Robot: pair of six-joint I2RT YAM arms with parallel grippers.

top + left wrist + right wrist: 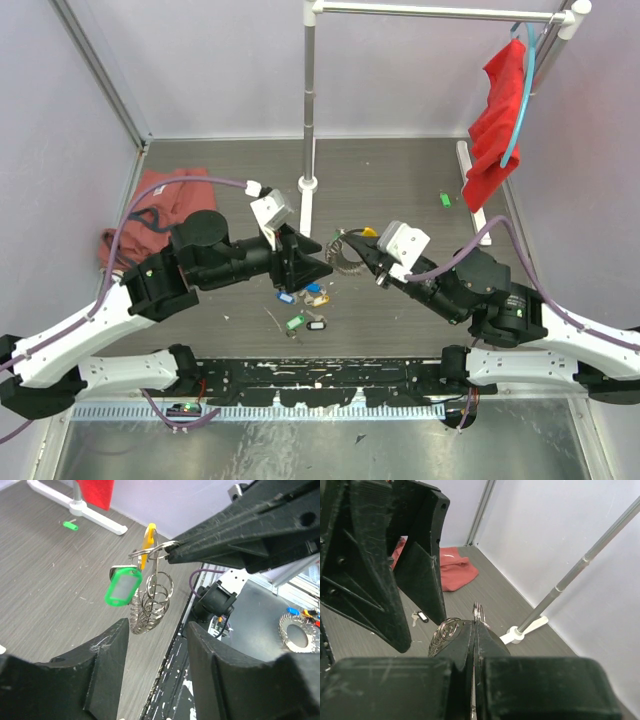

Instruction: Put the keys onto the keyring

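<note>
The right tool pinches keyring; left tool gapes.

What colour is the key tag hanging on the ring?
Green tag, best in the left wrist view.

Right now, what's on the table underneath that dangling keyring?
From the left wrist, only bare grey table shows below the keyring. From above, the keyring and right gripper hide that spot; loose keys lie nearby.

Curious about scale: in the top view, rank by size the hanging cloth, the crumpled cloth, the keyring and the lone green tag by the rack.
Largest: hanging cloth and crumpled cloth. They look alike, and the first hangs nearer the camera, so I leave them unranked.
Next: keyring.
Smallest: green tag.
</note>
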